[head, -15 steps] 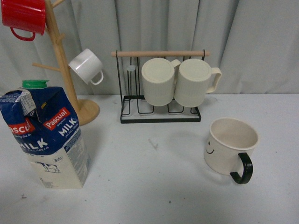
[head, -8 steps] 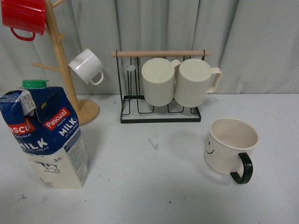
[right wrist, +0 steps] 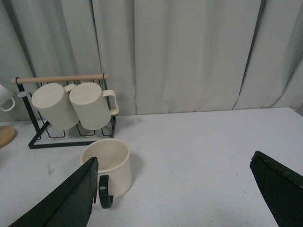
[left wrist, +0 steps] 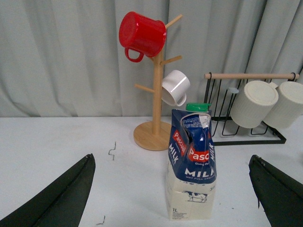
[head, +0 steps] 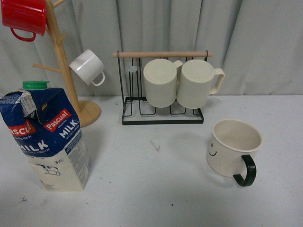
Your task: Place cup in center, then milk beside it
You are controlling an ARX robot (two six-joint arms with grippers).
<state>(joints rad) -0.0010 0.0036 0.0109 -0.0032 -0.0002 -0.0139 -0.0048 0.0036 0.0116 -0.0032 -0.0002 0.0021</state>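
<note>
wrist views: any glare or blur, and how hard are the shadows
Left wrist view: even light, no glare, milk carton sharp, end effector fingers dark and featureless. Right wrist view: equally flat, only a soft shadow by the cream mug.

The cup (head: 230,147), a wide cream mug with a black handle and a small smiley face, stands upright and empty toward the right of the desk (head: 156,189). The milk (head: 46,137), a tall blue-and-cream carton with a green cap, stands upright at the left, well apart from it.
</note>
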